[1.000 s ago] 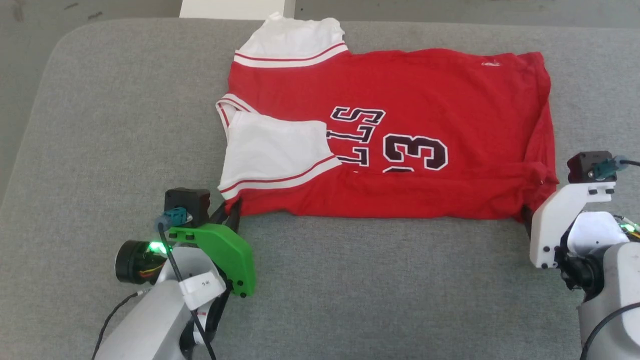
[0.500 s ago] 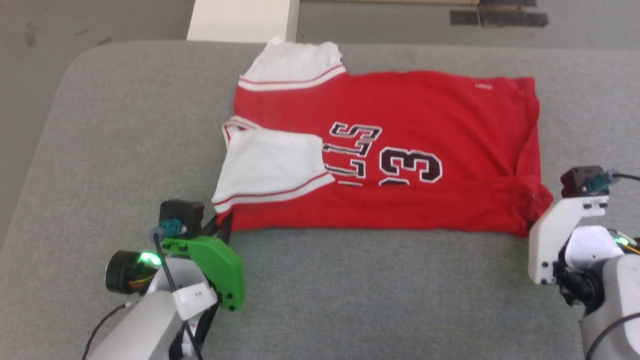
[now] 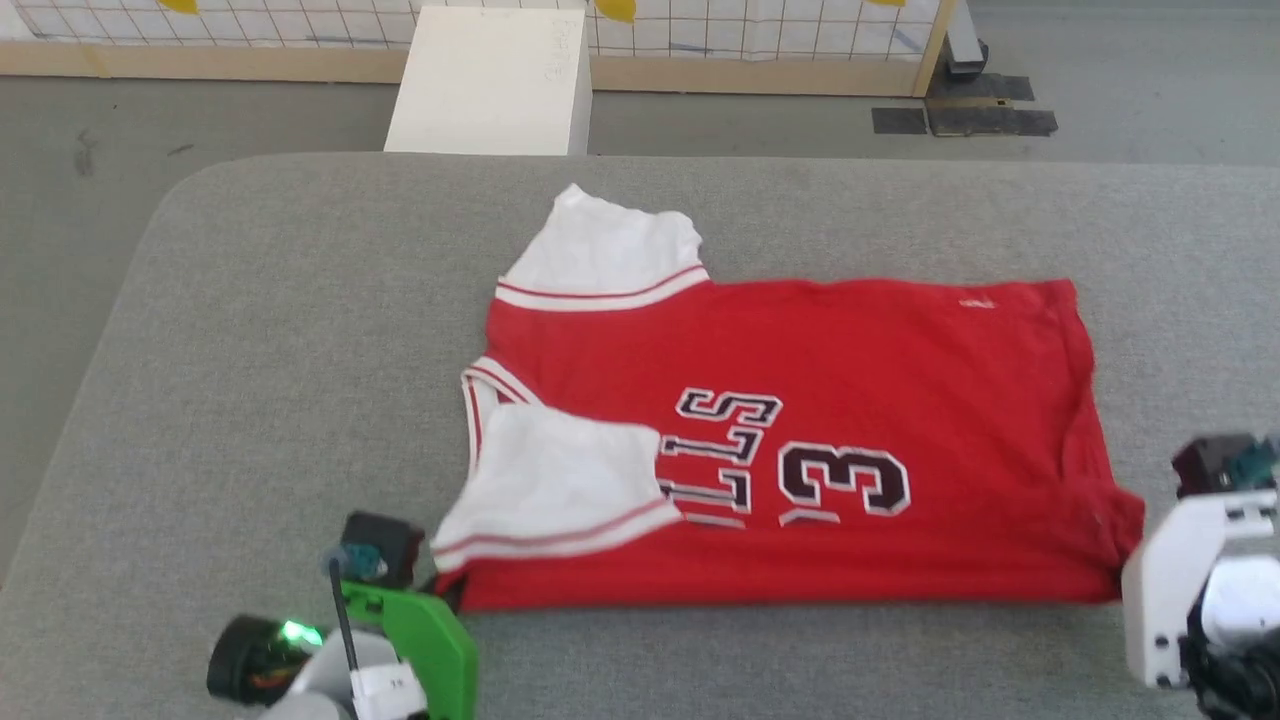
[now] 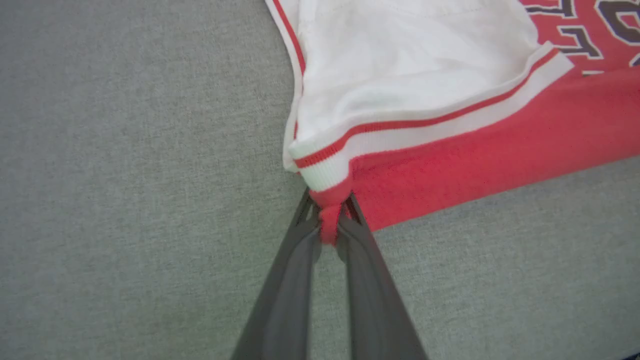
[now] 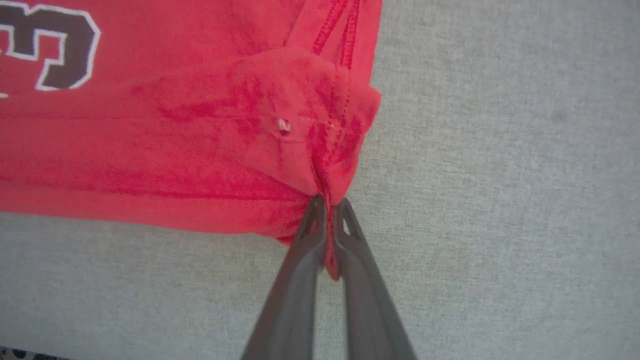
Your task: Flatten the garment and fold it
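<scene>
The place looks like a robotics lab or test hall rather than a home: the work surface is a broad grey fabric-covered table [image 3: 250,330] with a rounded corner, standing on a bare, scuffed grey concrete floor [image 3: 200,120]. Beyond the table a plain white box-shaped block [image 3: 490,80] sits on that floor, and behind it runs a low pale wooden frame [image 3: 760,75] holding a white panel ruled with a dark grid [image 3: 760,25]. Flat black rectangular patches [image 3: 965,120] lie on the concrete near the frame's upright post.
</scene>
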Robot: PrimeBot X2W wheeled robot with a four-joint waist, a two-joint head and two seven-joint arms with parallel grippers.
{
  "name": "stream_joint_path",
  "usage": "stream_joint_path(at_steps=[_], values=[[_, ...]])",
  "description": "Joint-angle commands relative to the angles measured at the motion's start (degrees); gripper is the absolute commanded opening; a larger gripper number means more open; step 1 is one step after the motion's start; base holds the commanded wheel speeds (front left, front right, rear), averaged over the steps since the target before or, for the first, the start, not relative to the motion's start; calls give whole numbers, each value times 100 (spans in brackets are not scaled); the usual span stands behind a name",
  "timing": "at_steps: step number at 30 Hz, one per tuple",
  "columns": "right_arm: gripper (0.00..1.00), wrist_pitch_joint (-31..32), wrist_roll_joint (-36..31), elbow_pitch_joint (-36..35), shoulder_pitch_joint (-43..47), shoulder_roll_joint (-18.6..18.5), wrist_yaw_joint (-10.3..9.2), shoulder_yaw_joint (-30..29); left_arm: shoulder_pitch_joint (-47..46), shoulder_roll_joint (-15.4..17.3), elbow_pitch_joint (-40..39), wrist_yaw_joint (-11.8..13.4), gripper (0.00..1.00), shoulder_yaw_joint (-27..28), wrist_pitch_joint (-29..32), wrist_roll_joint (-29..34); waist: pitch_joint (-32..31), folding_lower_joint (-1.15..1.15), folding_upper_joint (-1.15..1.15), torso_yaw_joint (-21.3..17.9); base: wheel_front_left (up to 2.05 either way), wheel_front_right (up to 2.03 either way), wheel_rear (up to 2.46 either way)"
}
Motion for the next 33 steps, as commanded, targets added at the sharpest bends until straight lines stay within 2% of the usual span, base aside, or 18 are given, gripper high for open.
stream_joint_path(at_steps=[1,10,11,12,13,18,22,27,33], values=[[0,34,28,-8,167,-25,-9,-68,123,56,35,-31,0,-12,35,-90,41,0,0,14,0,0,0],[0,-369,-65,332,290,169,-9,-122,139,-230,681,-268,0,-128,-208,-228,174,0,0,4,0,0,0],[0,-468,-79,379,259,188,-9,-130,110,-251,763,-298,42,-138,-267,-209,176,0,0,-2,0,0,0],[50,-543,-98,414,238,192,-9,-117,87,-266,823,-307,100,-141,-319,-187,173,0,0,-5,0,0,0],[100,-625,-121,454,211,197,-9,-112,60,-300,882,-302,100,-119,-400,-179,160,0,0,-9,0,0,0],[100,-1068,-25,424,66,241,-9,-66,7,-412,983,-347,100,-32,-716,-214,-13,0,0,-40,0,0,0],[100,-1614,268,116,-62,251,-9,-21,-27,-488,735,-419,100,223,-1170,-355,-168,0,0,-66,0,0,0],[100,-2703,469,-307,-139,174,-9,82,-190,-504,367,-335,100,560,-2043,-153,-278,0,0,-124,0,0,0],[100,-4309,410,-470,-128,305,-9,102,-350,-594,286,-420,100,794,-3037,94,-274,0,0,-254,0,0,0]])
